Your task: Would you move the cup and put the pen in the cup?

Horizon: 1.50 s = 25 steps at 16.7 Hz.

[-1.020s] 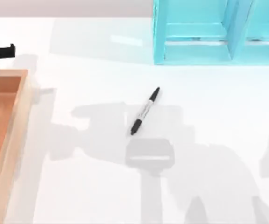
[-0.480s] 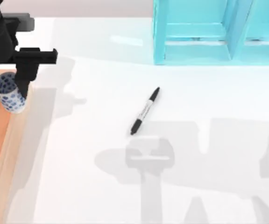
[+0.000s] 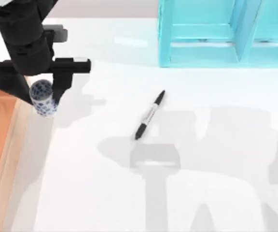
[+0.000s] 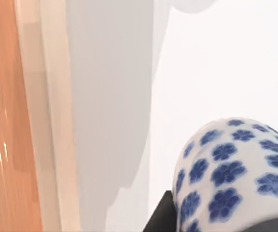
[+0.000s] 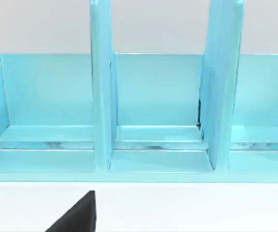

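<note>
Cup (image 3: 43, 98) held aloft by left jaws (image 3: 38, 92), pen (image 3: 149, 115) on table (image 3: 201, 169)

Left arm reaching in from the top view's upper left, wrist pointing downward, its pincer (image 3: 41, 93) clamped on either side of the cup (image 3: 43, 98), which hangs tilted above the table (image 3: 129, 193). A dark finger (image 4: 160, 217) presses the cup's wall.

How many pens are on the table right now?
1. The pen lies flat near the table's middle, right of the cup held in the left pincer. None hidden that I can see.
</note>
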Available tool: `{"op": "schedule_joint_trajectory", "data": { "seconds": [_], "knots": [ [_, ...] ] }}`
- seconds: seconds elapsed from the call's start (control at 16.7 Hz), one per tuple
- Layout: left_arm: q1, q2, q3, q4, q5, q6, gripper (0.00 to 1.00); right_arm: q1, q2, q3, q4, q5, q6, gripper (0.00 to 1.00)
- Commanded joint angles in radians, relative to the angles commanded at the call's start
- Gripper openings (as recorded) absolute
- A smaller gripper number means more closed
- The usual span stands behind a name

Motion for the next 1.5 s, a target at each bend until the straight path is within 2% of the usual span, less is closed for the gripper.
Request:
{"op": "schedule_joint_trajectory", "data": {
  "seconds": [0.24,0.54,1.5],
  "knots": [
    [-0.076,0.098,-0.01,0.106,-0.001,-0.069,0.0,0.0,0.0,0.0,0.0,0.0,0.0,1.0],
    [-0.073,0.098,-0.01,0.107,0.0,-0.067,0.0,0.0,0.0,0.0,0.0,0.0,0.0,1.0],
    [-0.075,0.134,-0.141,0.272,-0.001,-0.067,0.0,0.0,0.0,0.0,0.0,0.0,0.0,1.0]
  ]
}}
